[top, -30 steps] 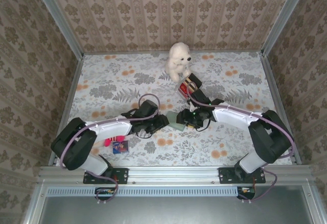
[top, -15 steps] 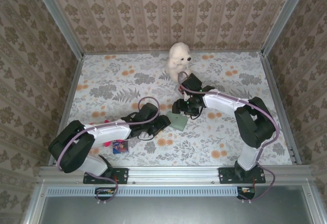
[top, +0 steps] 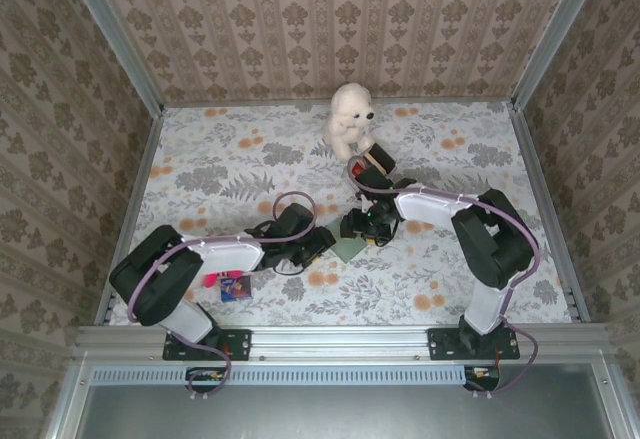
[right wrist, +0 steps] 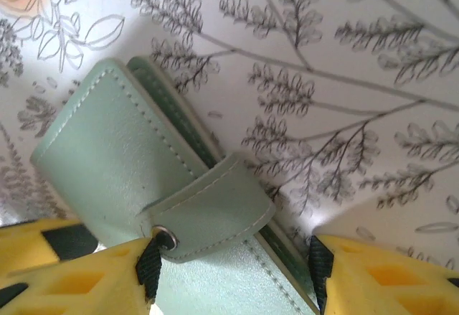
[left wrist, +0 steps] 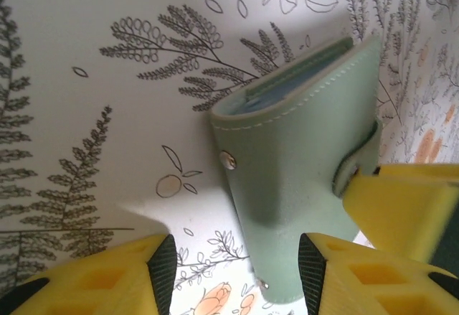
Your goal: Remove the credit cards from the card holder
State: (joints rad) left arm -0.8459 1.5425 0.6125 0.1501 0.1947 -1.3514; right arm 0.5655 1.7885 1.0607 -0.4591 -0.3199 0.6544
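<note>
The sage-green card holder (top: 347,248) lies folded shut on the flowered tabletop, mid-table. My left gripper (top: 316,244) is on its left side, open, and in the left wrist view the holder (left wrist: 287,179) has its near corner between the gripper's (left wrist: 235,272) jaws. My right gripper (top: 362,227) comes from behind and is open astride the holder's side tab (right wrist: 211,207). One of its pads (right wrist: 148,265) touches the tab's snap. The credit cards are hidden inside. Whether the small red flat piece (top: 211,280) by the left arm is a card, I cannot tell.
A white teddy bear (top: 350,119) sits at the back. A red, black and tan striped box (top: 366,166) stands just behind the right arm. A small dark blue packet (top: 235,287) lies near the left arm's base. Patterned walls close in the table.
My right gripper swung back toward the striped box, then came down again onto the holder's tab. The left gripper stayed at the holder's left side.
</note>
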